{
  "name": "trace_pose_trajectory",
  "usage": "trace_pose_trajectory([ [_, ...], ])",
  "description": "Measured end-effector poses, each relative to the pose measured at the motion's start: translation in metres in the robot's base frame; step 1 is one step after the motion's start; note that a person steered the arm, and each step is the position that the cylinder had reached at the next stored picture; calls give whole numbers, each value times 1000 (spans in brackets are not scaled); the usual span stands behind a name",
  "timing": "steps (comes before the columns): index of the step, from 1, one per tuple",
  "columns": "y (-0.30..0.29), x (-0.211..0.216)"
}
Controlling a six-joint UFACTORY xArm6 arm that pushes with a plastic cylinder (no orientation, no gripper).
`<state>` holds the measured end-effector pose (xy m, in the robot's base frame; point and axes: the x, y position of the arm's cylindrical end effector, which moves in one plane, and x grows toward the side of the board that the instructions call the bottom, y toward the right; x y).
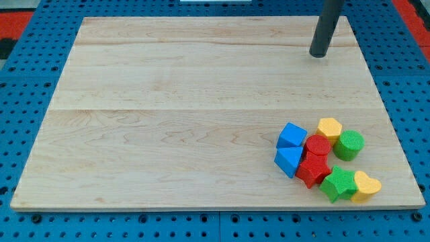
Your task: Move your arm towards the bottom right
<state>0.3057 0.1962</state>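
My tip is at the end of a dark rod that comes down from the view's top right and rests on the wooden board. It stands far above a cluster of blocks at the view's bottom right and touches none of them. The cluster holds a blue cube, a blue triangular block, a red cylinder, a red star block, a yellow hexagonal block, a green cylinder, a green star block and a yellow heart block.
The board lies on a blue perforated table. Red surfaces show at the view's top left corner and top right corner.
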Motion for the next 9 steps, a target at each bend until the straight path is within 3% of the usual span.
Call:
trace_pose_trajectory([
  [2,-4,-27],
  [4,51,-21],
  [9,79,182],
])
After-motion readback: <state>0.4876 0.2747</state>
